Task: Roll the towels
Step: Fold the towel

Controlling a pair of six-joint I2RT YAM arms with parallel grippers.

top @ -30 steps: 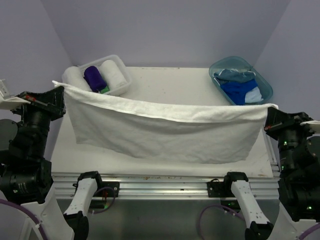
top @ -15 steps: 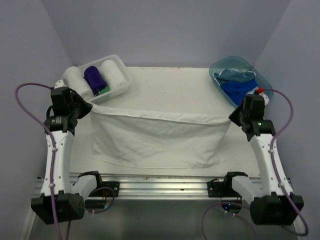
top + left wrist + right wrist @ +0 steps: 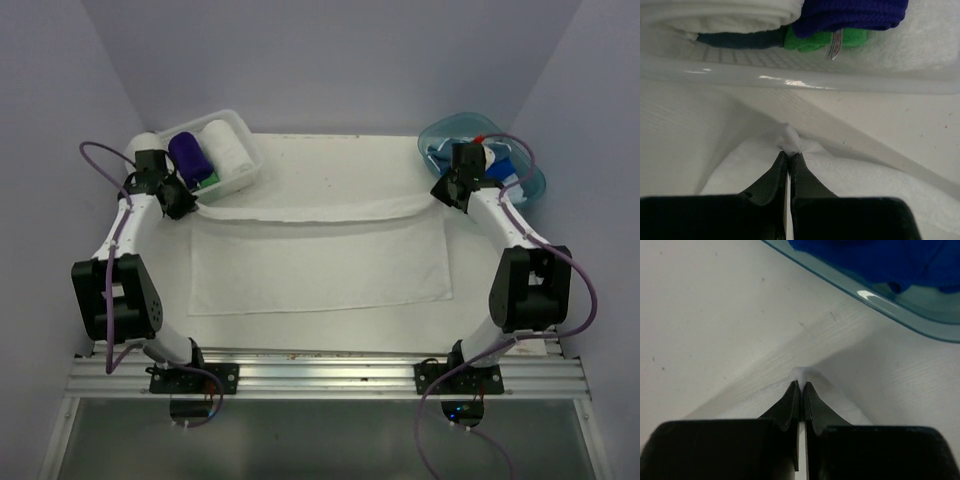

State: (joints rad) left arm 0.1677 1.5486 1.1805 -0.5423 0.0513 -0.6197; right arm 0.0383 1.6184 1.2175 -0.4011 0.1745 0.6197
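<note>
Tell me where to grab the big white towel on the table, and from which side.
Grip the white towel by its two far corners, each from its own outer end. It is stretched wide over the table, its far edge held up; the left claw and right claw are shut on those corners.

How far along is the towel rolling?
Done: rolled white towels and a deep purple one in the white plastic lattice basket. In hand: the left gripper and right gripper each pinch a far corner of the large white towel stretched wide over the table, not yet rolled. Left: that roll, plus loose blue towels in the translucent teal tub.
</note>
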